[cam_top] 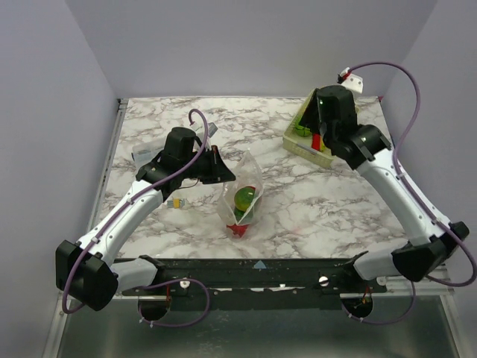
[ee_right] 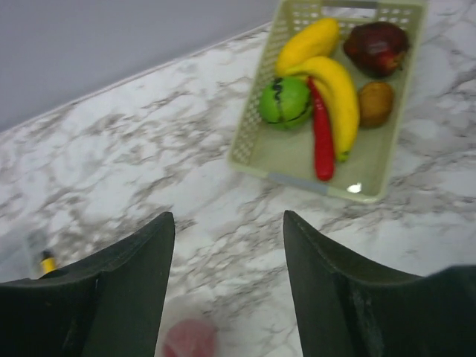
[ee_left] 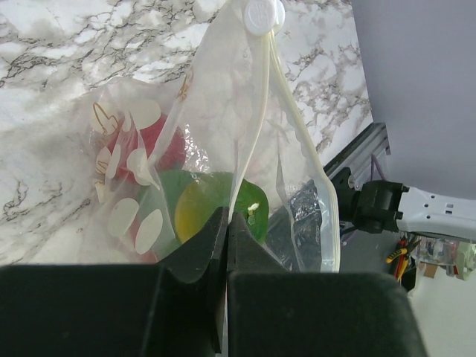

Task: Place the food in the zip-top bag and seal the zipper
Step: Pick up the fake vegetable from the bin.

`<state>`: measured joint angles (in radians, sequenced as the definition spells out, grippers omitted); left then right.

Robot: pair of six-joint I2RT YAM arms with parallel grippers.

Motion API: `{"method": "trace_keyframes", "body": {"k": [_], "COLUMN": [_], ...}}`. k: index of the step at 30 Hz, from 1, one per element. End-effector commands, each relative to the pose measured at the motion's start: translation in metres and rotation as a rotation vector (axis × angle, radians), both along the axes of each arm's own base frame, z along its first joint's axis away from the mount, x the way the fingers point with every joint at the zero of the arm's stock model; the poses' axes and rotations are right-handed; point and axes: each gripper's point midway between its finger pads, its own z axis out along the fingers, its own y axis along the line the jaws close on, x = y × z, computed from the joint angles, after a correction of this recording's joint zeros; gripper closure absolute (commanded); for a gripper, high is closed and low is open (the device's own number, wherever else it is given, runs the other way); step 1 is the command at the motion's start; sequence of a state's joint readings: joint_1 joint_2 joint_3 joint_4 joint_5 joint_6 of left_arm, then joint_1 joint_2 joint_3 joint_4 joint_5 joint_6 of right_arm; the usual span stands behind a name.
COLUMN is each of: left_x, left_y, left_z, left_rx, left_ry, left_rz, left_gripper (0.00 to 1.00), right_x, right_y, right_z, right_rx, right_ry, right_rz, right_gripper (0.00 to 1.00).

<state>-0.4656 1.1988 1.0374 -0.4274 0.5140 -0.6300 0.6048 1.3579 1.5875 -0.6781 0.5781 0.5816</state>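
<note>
Zip-top bag [cam_top: 242,195] lies mid-table [cam_top: 328,205] in the top view, with green, yellow and red food [cam_top: 243,200] inside. My left gripper [cam_top: 222,170] is at its upper-left edge. My right arm [cam_top: 373,160] reaches over the basket [cam_top: 298,134] at the far right and covers most of it; I can't see that gripper's fingers from here. Small yellow-tipped item [cam_top: 177,202] sits beside the left arm.

Left wrist: fingers [ee_left: 197,256] pressed together, pinching the bag film. The zipper [ee_left: 297,134] runs up to a white slider [ee_left: 262,15]. A red piece [ee_left: 152,149] and a green-yellow piece [ee_left: 223,204] show through the plastic. Dark crinkled thing on the right, can't tell what.

Right wrist: right gripper [ee_right: 224,219] has its fingers spread, nothing between them, above bare marble. The basket is well ahead and holds bananas [ee_right: 338,85], a green piece [ee_right: 284,100], a long red pepper [ee_right: 322,137], and dark red and brown pieces. Blurred red blob [ee_right: 190,338] low in the frame.
</note>
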Motion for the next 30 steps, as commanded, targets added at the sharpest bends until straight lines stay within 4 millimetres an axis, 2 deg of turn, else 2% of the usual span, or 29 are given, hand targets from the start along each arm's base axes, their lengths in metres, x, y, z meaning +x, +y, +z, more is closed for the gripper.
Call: {"method": "trace_keyframes", "body": {"k": [1, 2, 5, 8, 13, 17, 19, 26, 30], "left_x": [-0.003, -0.003, -0.003, -0.003, -0.003, -0.003, -0.003, -0.004, -0.005], "left_y": [-0.001, -0.001, -0.001, -0.002, -0.002, -0.003, -0.003, -0.004, -0.004], "left_z": [0.005, 0.005, 0.004, 0.002, 0.001, 0.001, 0.001, 0.001, 0.001], "left_rx": [-0.023, -0.024, -0.024, -0.026, -0.027, -0.028, -0.029, -0.036, -0.039], "left_ry": [-0.015, -0.014, -0.009, -0.001, 0.002, 0.006, 0.005, 0.011, 0.012], "left_rz": [-0.014, -0.016, -0.017, -0.018, -0.019, -0.021, -0.021, -0.024, -0.025], "left_gripper": [1.0, 1.0, 1.0, 1.0, 1.0, 1.0, 1.0, 1.0, 1.0], "right_x": [0.042, 0.052, 0.08, 0.103, 0.128, 0.132, 0.13, 0.114, 0.115], "right_y": [-0.044, -0.054, -0.064, -0.073, -0.082, -0.089, -0.09, -0.099, -0.097], "right_z": [-0.054, -0.069, -0.11, -0.141, -0.193, -0.238, -0.251, -0.287, -0.307], "right_rx": [-0.141, -0.164, -0.173, -0.229, -0.245, -0.225, -0.219, -0.211, -0.161], "right_ry": [0.154, 0.193, 0.29, 0.348, 0.464, 0.571, 0.602, 0.675, 0.705], "right_rz": [-0.099, -0.125, -0.125, -0.158, -0.173, -0.179, -0.185, -0.219, -0.202], "right_gripper": [0.4, 0.43, 0.48, 0.49, 0.52, 0.53, 0.53, 0.53, 0.53]}}
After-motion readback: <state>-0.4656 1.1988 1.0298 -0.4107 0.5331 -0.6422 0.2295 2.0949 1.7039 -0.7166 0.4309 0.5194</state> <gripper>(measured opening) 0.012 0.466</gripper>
